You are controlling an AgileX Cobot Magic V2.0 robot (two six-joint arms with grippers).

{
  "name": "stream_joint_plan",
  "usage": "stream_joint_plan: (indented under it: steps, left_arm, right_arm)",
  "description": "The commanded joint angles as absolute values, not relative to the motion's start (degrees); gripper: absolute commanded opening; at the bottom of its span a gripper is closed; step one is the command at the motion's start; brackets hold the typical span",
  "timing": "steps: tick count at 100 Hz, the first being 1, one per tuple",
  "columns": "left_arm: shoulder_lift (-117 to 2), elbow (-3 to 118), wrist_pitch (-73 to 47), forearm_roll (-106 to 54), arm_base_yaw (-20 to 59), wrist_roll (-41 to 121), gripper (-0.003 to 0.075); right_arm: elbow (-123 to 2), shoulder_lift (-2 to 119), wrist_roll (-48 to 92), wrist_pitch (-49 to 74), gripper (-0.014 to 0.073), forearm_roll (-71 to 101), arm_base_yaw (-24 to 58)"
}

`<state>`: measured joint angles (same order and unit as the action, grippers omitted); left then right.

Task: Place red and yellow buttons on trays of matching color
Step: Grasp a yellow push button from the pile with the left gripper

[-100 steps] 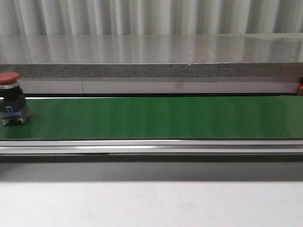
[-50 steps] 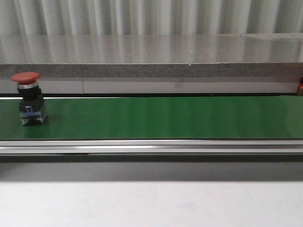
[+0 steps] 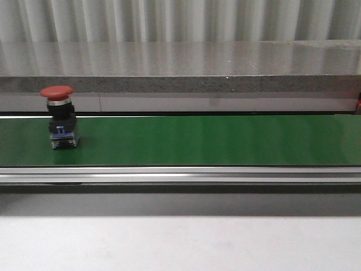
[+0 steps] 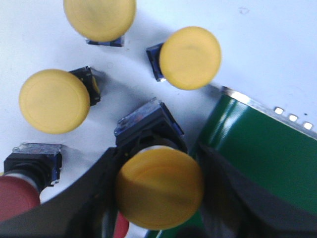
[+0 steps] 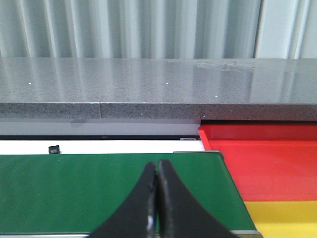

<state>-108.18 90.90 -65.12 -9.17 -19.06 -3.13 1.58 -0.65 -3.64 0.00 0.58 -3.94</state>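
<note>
Yellow button (image 4: 159, 187) between left claw (image 4: 158, 198) fingers; right claw (image 5: 157, 198) closed, empty.

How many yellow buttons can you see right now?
4, all in the left wrist view: one held between the left gripper's jaws, three loose on the white table. More may lie out of frame.

green conveyor belt (image 3: 214, 140) — grey stone ledge (image 3: 180, 76)
</note>
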Motion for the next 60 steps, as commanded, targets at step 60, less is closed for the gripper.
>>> stream_joint_plan:
  steps: [60]
  left_arm:
    - [-91.6, 80.9, -62.9, -9.6, -10.6, 0.0, 0.0156]
  right_arm:
    - [1.6, -1.5, -3.5, -4.7, -0.0066, 0.0, -3.9]
